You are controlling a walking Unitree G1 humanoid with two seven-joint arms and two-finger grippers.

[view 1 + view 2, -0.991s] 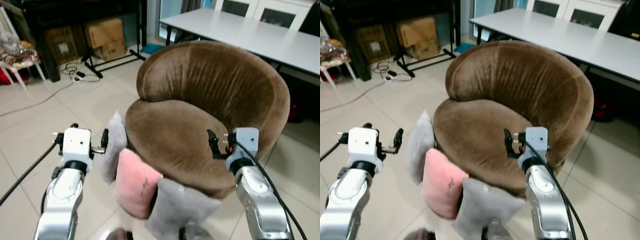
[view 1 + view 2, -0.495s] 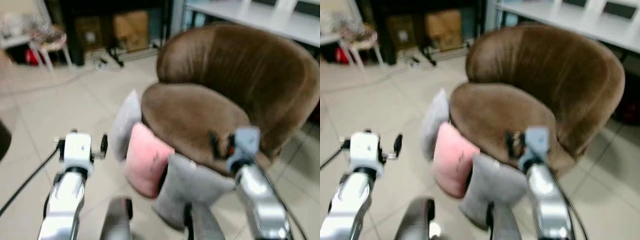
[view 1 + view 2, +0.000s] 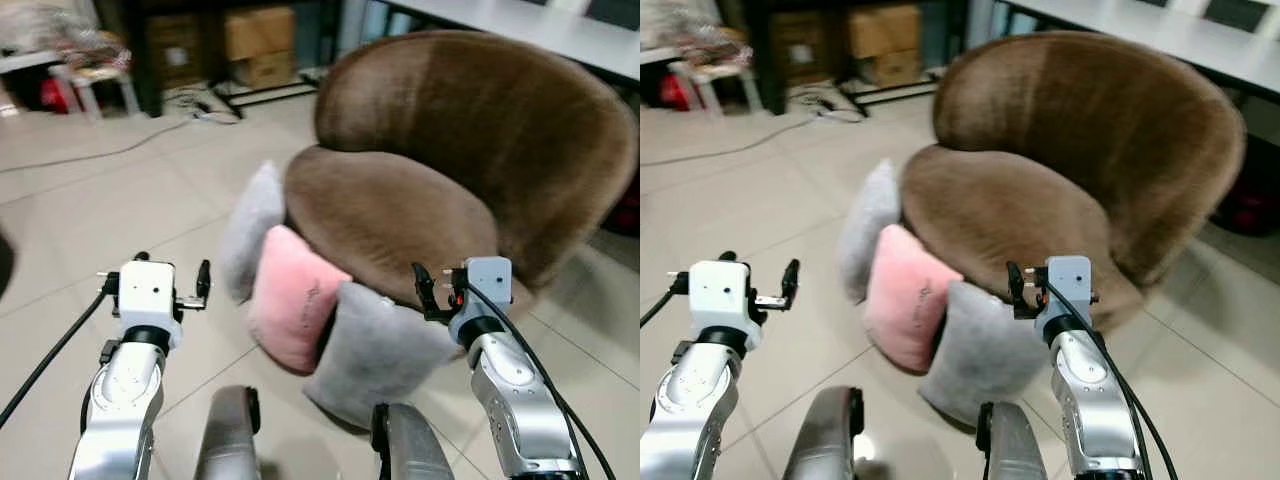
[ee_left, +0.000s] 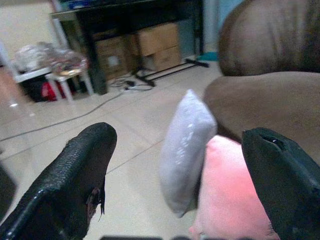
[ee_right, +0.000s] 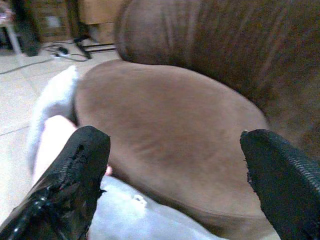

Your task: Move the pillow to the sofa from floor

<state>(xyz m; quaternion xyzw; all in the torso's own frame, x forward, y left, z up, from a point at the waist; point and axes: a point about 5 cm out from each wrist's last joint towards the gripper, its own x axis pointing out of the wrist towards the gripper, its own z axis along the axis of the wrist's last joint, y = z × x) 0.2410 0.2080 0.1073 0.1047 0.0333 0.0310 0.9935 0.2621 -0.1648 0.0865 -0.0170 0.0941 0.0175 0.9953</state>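
Three pillows lean on the floor against the front of a round brown sofa chair (image 3: 400, 210): a grey pillow (image 3: 250, 232) at the left, a pink pillow (image 3: 296, 310) in the middle, and a second grey pillow (image 3: 372, 352) nearest me. My left gripper (image 4: 177, 137) is open and held over bare floor to the left of the pillows. My right gripper (image 5: 175, 140) is open above the near grey pillow, at the seat's front edge. Neither holds anything.
Pale tiled floor (image 3: 120, 200) spreads to the left. Cardboard boxes (image 3: 258, 35) sit under a dark shelf at the back, with cables (image 3: 200, 105) trailing on the floor. A white stool (image 3: 90, 75) stands far left, a white table (image 3: 560, 25) behind the sofa. My own legs (image 3: 228, 430) show below.
The whole view has shifted and steadied after a blurred frame, so the camera moved. The pillows now sit higher and nearer in view. Both arms have moved lower, fingers open.
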